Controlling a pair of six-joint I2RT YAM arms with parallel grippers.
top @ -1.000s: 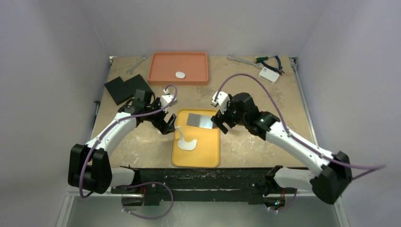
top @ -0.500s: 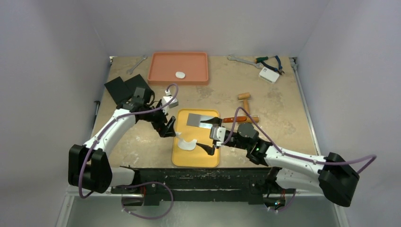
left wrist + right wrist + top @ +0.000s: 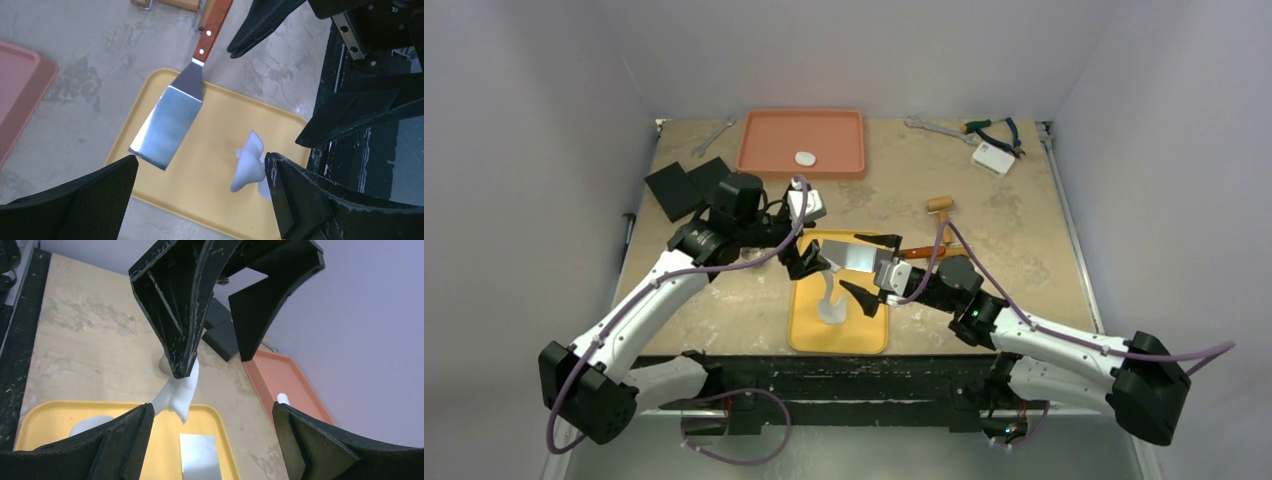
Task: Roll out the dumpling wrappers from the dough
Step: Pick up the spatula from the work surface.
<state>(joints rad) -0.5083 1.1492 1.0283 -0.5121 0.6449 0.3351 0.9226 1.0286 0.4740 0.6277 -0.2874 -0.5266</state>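
Observation:
A ragged white dough scrap (image 3: 828,300) hangs from one finger of my left gripper (image 3: 812,258) and stretches down to the yellow tray (image 3: 839,335). In the left wrist view the scrap (image 3: 248,165) clings to the right finger while the left gripper (image 3: 200,165) is wide open. My right gripper (image 3: 851,262) is open and empty, facing the left one over the tray. The right wrist view shows the scrap (image 3: 182,390) dangling from that fingertip. One dumpling wrapper (image 3: 805,157) lies in the orange tray (image 3: 764,165). A metal spatula (image 3: 852,256) rests on the yellow tray.
A small wooden roller (image 3: 940,205) lies right of the yellow tray. Black blocks (image 3: 689,185) sit at the left. Wrenches (image 3: 929,125), pliers (image 3: 994,130) and a white box (image 3: 994,157) lie along the far edge.
My right gripper rose, moved left, and now faces the left gripper, open. My left gripper rose and moved right, stretching the dough scrap upward.

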